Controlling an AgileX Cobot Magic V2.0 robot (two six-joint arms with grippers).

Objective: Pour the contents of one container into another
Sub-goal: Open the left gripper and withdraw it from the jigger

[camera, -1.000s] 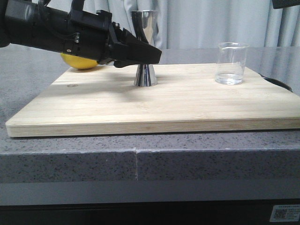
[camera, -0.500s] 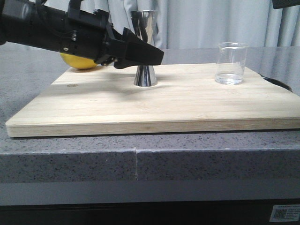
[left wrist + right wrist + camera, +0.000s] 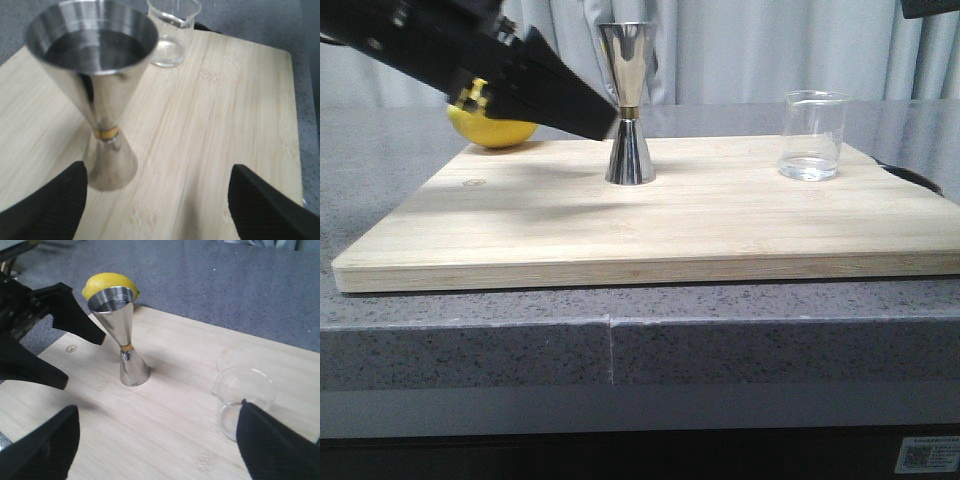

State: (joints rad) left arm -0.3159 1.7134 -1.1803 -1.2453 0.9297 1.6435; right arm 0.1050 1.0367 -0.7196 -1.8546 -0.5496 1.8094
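Left claw gapes wide, empty, beside the steel jigger; right claw likewise spread, empty.

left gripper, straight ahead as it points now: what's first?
Probably the tall steel hourglass jigger: it stands just ahead of the open left gripper, nearer one finger than centred. The clear glass beaker lies beyond.

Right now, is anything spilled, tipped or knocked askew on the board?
Nothing stands out. The jigger and the beaker both stand upright on the cutting board, well apart, and the wood around them looks dry.
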